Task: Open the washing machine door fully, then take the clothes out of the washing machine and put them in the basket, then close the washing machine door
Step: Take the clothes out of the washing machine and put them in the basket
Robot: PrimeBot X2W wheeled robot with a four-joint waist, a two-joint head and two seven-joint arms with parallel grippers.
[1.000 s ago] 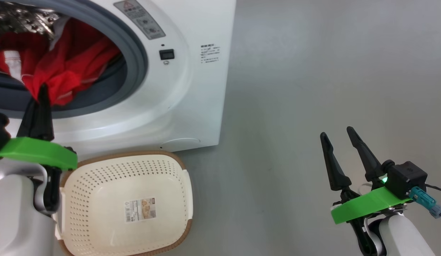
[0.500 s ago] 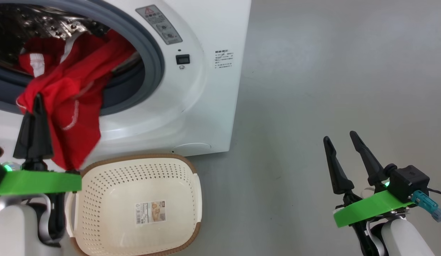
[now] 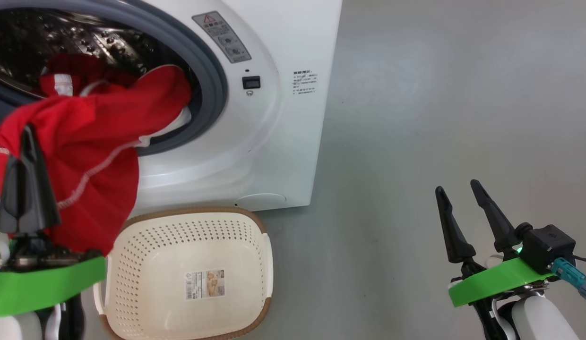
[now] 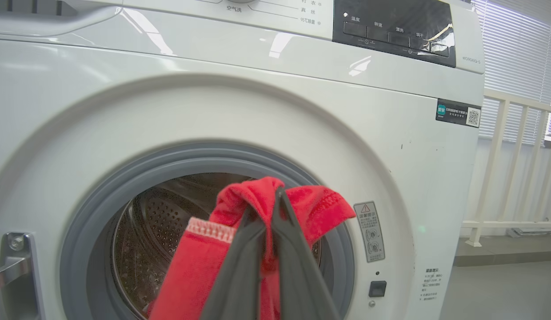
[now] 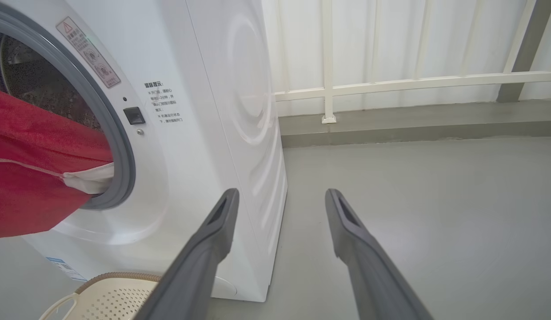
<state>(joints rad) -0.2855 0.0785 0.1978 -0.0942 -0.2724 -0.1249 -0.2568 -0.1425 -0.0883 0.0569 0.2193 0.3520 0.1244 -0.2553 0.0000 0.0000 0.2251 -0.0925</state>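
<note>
Here, the left tool (image 3: pixel 28 134) has its fingers pressed together on a fold of the clothes (image 3: pixel 90 137), red fabric with white stitching that stretches from its tips back into the drum (image 4: pixel 169 213) of the washing machine (image 3: pixel 283 123) ahead of it; more red cloth lies deeper inside. The basket (image 3: pixel 189 211) sits on the floor (image 3: pixel 439 94) just below and to the right of that tool, close against the machine's front, though whether they touch I cannot tell; a paper label (image 3: pixel 205 284) on its bottom has print too small to read. The left wrist view adds the control panel (image 4: pixel 391 26) above the tool, with Chinese characters, a "95°C" mark near the top edge, and a dark sticker (image 4: pixel 457 113) bearing a QR code. Right of the tool's tips a grey warning label (image 4: pixel 369 231) carries a red triangle. The right tool (image 3: pixel 456 185) hangs well apart to the right, fingers spread and holding nothing, over bare floor; its own view shows a white railing (image 5: pixel 391 82) beyond it and the machine's white side to its left, with open floor between
</note>
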